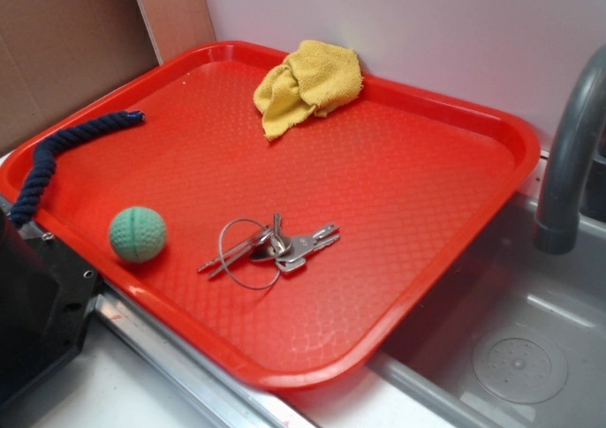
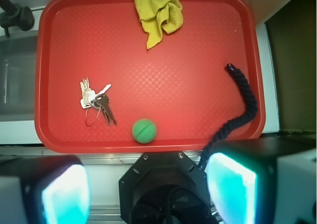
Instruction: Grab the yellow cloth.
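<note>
The yellow cloth (image 1: 308, 87) lies crumpled at the far edge of the red tray (image 1: 426, 191), partly over the rim. In the wrist view the yellow cloth (image 2: 158, 11) is at the top centre of the tray (image 2: 198, 60). My gripper (image 2: 148, 194) is high up over the tray, far from the cloth. Its two fingers (image 2: 64, 194) stand wide apart with nothing between them. The exterior view does not show the gripper.
A green ball (image 1: 137, 234) and a bunch of keys (image 1: 279, 245) lie near the tray's front. A dark blue rope (image 1: 47, 158) hangs over the tray's left rim. A grey faucet (image 1: 568, 163) and sink (image 1: 511, 352) are to the right.
</note>
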`<state>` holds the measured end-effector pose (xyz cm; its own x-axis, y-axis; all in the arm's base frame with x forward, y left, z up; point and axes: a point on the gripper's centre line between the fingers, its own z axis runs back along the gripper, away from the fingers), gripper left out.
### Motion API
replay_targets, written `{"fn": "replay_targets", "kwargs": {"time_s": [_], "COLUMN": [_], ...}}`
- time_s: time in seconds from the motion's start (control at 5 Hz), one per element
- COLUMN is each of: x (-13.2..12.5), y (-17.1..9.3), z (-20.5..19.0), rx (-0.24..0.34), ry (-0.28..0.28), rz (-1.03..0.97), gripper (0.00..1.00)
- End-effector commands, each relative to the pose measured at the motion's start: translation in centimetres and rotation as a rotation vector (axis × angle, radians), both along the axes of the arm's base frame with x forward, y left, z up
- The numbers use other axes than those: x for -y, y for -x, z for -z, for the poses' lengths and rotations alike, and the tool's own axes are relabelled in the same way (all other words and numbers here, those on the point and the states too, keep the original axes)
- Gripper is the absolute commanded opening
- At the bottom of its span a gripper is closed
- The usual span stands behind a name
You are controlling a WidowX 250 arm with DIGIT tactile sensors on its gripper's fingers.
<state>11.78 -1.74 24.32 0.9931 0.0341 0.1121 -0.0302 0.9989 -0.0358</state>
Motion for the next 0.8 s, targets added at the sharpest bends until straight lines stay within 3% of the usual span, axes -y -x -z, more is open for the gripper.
{"fn": "replay_targets", "kwargs": {"time_s": [0.0, 0.2, 0.4, 0.6], "x": [0.0, -2.6, -4.0, -3.7], "y": [0.0, -3.3, -7.0, -10.6], "z": [0.0, 5.0, 9.8, 12.6], "rx": [0.0, -0.07, -0.02, 0.04], "ry": [0.0, -0.059, -0.067, -0.042], "rz": [0.0, -0.042, 0.003, 0.033], "gripper": [1.0, 1.0, 1.0, 1.0]}}
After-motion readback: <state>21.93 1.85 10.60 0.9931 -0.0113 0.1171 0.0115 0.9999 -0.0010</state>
